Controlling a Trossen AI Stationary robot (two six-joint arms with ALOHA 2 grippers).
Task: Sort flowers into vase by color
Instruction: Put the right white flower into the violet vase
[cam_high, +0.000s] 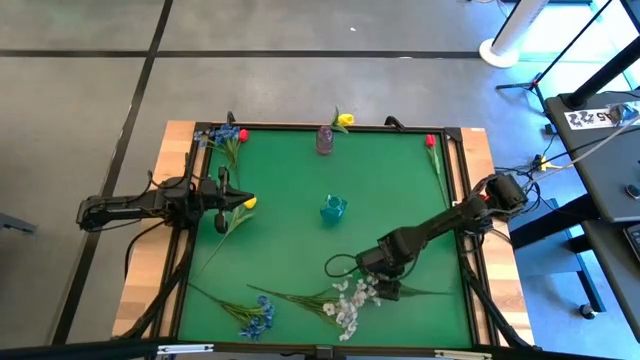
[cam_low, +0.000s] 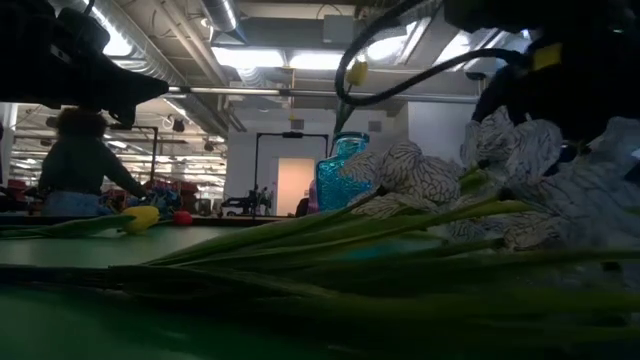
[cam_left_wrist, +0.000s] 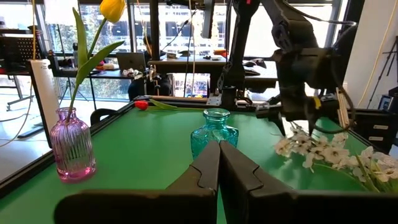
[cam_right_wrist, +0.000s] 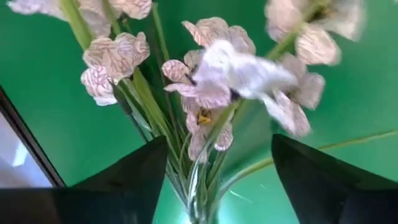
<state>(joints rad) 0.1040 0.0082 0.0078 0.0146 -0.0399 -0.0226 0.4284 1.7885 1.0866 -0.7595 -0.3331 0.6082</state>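
The white spray (cam_high: 352, 298) is seen lying flat on the green table (cam_high: 290, 170), near its front edge, with its blossoms under the right gripper (cam_high: 388, 290) and its thin green stems running away toward the right edge. In the right wrist view the fingers (cam_right_wrist: 134, 177) are spread wide, and the bundled stems (cam_right_wrist: 202, 180) are seen between them but are not pinched. The spray is judged to be very light and soft; the fabric petals would be crushed or slip if they were squeezed. A better hold is expected on the stems, just below the blossoms, where they are gathered and a little stiffer. The long stems will probably bend and swing when they are lifted. The teal vase (cam_high: 333, 208) stands in the middle of the table, well apart. The left gripper (cam_left_wrist: 219, 163) waits at the left edge, its fingers pressed together
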